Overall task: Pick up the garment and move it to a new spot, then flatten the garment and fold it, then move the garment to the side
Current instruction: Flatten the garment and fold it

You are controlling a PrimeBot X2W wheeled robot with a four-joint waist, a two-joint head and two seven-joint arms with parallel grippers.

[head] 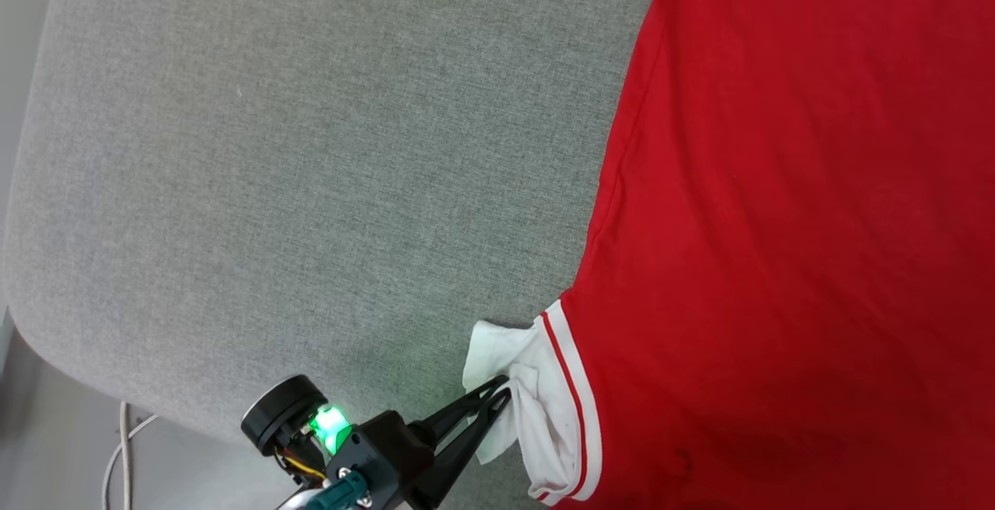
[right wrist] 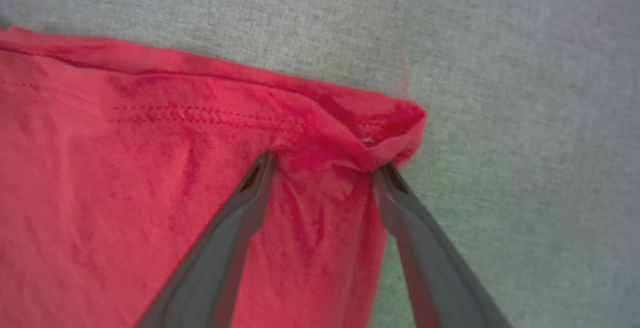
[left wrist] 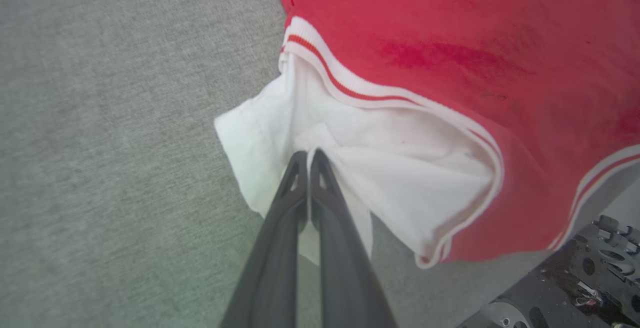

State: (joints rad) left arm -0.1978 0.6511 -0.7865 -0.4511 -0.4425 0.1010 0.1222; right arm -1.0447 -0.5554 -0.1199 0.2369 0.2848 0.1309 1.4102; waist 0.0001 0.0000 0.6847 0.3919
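Garment (head: 777, 222) between closed left fingers (left wrist: 272, 268)

The garment (head: 777, 222) lies spread on the right part of the surface (head: 272, 183), which stretches well away to its left. A sleeve (head: 536, 409) juts from the garment's left edge at the near side (bunched, partly folded on itself). The left pincer (head: 501, 395) reaches in from the near left, tips pressed together on the sleeve's outer fold. The right pincer (right wrist: 326, 165) rests with tips spread apart on a rumpled hem corner. Past the surface's near-left corner, a cable (head: 120, 448) lies on the floor (head: 47, 432).
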